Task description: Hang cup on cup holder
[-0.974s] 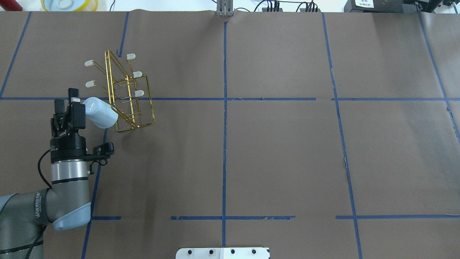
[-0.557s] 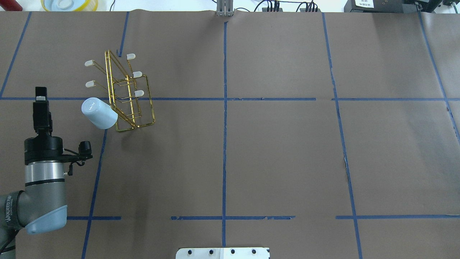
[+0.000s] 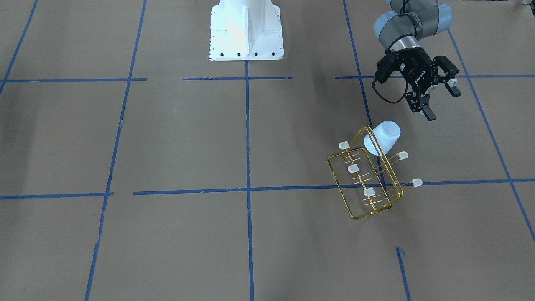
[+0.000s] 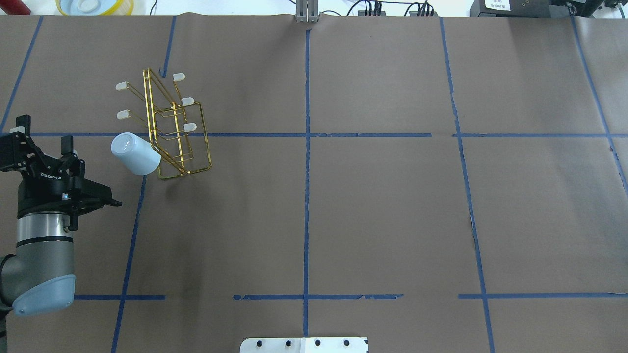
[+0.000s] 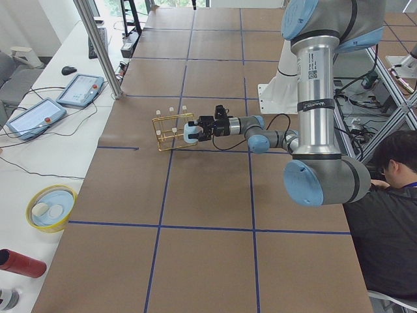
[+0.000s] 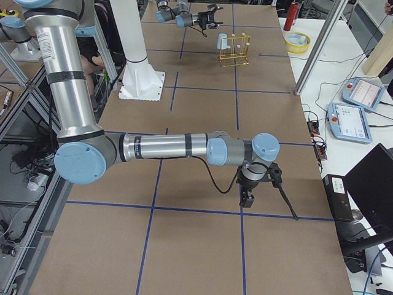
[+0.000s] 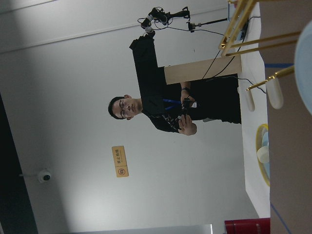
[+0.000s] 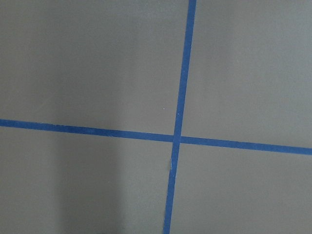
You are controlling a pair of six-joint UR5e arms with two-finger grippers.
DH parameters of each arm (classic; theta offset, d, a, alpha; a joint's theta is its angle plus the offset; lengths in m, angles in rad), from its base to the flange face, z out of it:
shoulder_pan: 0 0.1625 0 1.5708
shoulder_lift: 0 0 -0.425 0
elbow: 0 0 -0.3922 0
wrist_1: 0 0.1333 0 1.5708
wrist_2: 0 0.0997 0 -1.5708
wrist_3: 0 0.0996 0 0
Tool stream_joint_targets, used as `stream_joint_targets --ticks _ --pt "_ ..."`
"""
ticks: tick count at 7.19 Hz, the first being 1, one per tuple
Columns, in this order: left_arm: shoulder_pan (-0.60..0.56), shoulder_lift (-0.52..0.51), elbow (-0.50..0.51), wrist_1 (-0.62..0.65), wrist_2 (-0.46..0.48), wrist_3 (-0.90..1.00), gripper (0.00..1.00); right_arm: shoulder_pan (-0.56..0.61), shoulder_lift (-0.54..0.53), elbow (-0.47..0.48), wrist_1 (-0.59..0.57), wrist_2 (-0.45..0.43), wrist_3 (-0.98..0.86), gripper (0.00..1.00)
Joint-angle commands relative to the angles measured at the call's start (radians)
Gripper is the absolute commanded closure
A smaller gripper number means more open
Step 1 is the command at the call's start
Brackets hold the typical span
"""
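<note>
The pale blue cup (image 4: 135,154) sits tilted over one prong of the gold wire cup holder (image 4: 174,130), at the rack's near-left corner; it also shows in the front view (image 3: 382,137). Five capped prongs stay bare. My left gripper (image 4: 42,135) is open and empty, to the left of the cup with a clear gap; the front view (image 3: 441,101) shows it too. The left wrist view catches only the cup's edge (image 7: 307,68) and some prongs. My right gripper (image 6: 248,198) hangs low over the table far from the rack; it is empty, but I cannot tell whether it is open or closed.
A yellow bowl (image 4: 93,6) and a red object (image 4: 14,6) lie beyond the table's far-left edge. The white robot base plate (image 3: 246,29) sits at the near middle edge. Blue tape lines cross the brown table. A person (image 5: 391,195) sits beside the robot.
My left gripper has drawn back from the cup toward the left edge and turned, its jaws now spread. The cup and rack have stayed in place.
</note>
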Motion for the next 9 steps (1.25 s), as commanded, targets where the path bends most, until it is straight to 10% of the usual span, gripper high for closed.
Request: stream_joint_targets --ticks 1,4,9 --pt "-0.003 0.009 -0.003 -0.316 -0.200 -0.110 0.00 0.000 0.000 0.000 0.000 0.000 0.000 0.00" --pt "-0.067 0.011 0.001 -0.688 -0.436 -0.113 0.00 0.000 0.000 0.000 0.000 0.000 0.000 0.00" --pt "-0.304 0.009 0.009 -0.741 -0.956 -0.399 0.00 0.000 0.000 0.000 0.000 0.000 0.002 0.00"
